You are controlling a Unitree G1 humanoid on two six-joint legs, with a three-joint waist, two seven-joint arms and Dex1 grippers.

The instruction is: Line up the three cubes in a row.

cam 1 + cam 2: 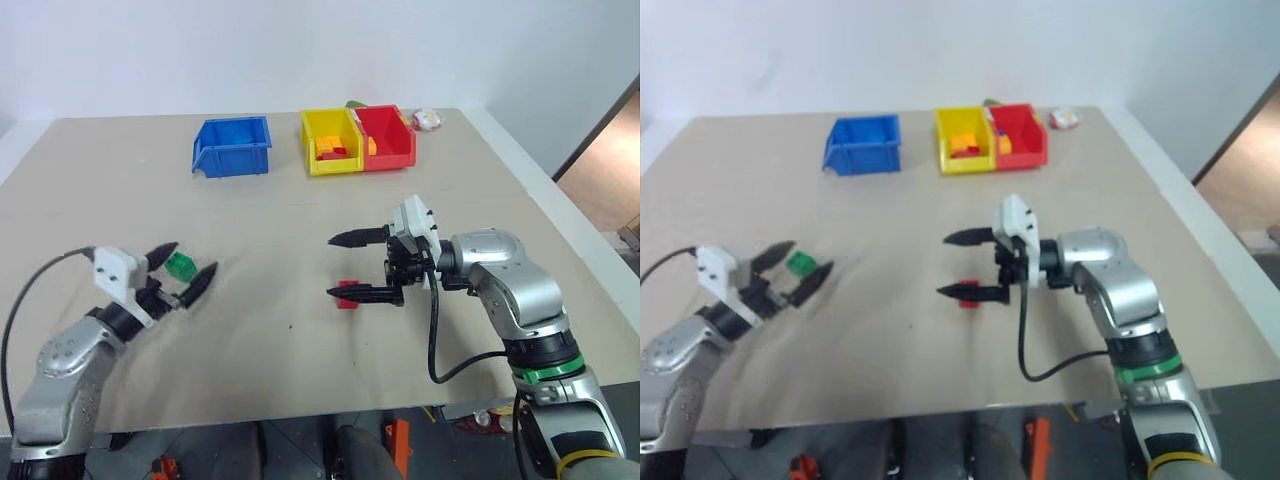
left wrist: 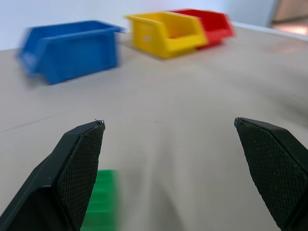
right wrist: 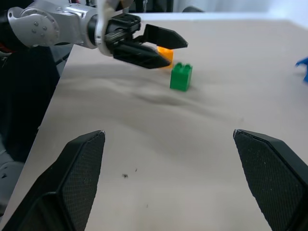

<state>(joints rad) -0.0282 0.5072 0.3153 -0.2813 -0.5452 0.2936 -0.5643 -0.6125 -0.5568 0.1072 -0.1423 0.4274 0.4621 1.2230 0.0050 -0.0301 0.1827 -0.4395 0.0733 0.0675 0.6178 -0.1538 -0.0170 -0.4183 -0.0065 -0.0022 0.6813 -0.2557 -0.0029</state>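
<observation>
Both grippers spread wide, nothing held.
Small green studded plastic cube [image 1: 180, 265] sits btwn left gripper [image 1: 180, 268] fingers; red studded cube [image 1: 347, 294] under right gripper [image 1: 346, 265]; orange cube [image 3: 164, 54] beside the green. Risk: left fingers knock green away when closing.

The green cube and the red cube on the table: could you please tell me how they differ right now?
The green cube lies toward the robot's left, between the open fingers of the left gripper; the red cube lies nearer the table's middle, partly hidden by a finger of the open right gripper. An orange cube sits close behind the green cube; none shows by the red cube. Both rest on the table, ungripped.
</observation>
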